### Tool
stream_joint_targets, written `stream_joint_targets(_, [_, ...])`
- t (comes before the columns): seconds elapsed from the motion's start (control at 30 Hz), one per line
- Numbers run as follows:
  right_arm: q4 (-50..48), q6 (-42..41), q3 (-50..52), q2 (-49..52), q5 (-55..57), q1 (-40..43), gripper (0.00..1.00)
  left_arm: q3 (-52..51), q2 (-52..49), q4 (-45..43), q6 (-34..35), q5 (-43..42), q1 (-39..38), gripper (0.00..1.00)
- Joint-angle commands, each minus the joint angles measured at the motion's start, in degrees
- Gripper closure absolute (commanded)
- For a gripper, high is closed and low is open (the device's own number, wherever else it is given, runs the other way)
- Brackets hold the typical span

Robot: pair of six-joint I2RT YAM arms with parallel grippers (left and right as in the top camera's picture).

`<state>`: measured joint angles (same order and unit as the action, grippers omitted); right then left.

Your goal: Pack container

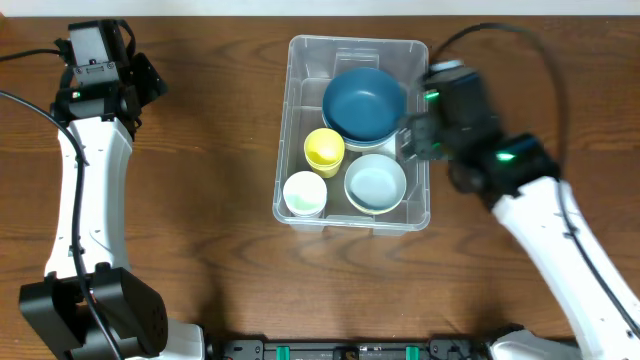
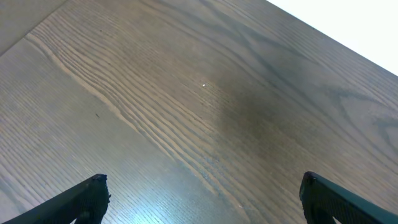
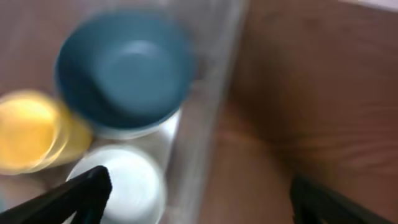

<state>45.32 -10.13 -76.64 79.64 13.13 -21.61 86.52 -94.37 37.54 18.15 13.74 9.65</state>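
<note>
End effectors (image 2: 203,186) (image 3: 199,186) spread wide, gripping nothing

Clear glossy plastic container (image 1: 308,70), grained wood table (image 1: 220,150), smooth blue bowl (image 1: 364,102)

Clear container (image 1: 310,75) on table (image 1: 210,130), with blue bowl (image 1: 364,103), yellow cup (image 1: 324,148), white cup (image 1: 304,193), pale bowl (image 1: 375,183) inside.

Blurred right wrist view of blue bowl (image 3: 124,68), yellow cup (image 3: 28,130) and container (image 3: 211,93); jaws cropped at bottom edge.
</note>
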Motion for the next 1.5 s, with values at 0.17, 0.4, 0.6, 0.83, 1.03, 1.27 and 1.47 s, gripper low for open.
stream_joint_targets(0.17, [-1.9,-0.5,0.2,-6.0,-0.3,12.0,0.01,0.7,0.8,0.2,-0.1,0.7,0.2,0.02])
stream_joint_targets(0.4, [-3.1,-0.5,0.2,-6.6,-2.2,15.0,0.01,0.7,0.8,0.2,-0.1,0.7,0.2,0.02])
stream_joint_targets(0.6, [-1.8,-0.5,0.2,-6.5,-2.2,15.0,0.01,0.7,0.8,0.2,-0.1,0.7,0.2,0.02])
stream_joint_targets(0.83, [-1.8,-0.5,0.2,-6.5,-2.2,15.0,0.01,0.7,0.8,0.2,-0.1,0.7,0.2,0.02])
stream_joint_targets(1.03, [-1.8,-0.5,0.2,-6.5,-2.2,15.0,0.01,0.7,0.8,0.2,-0.1,0.7,0.2,0.02])
stream_joint_targets(1.27, [-1.8,-0.5,0.2,-6.5,-2.2,15.0,0.01,0.7,0.8,0.2,-0.1,0.7,0.2,0.02])
stream_joint_targets(1.47, [-1.8,-0.5,0.2,-6.5,-2.2,15.0,0.01,0.7,0.8,0.2,-0.1,0.7,0.2,0.02])
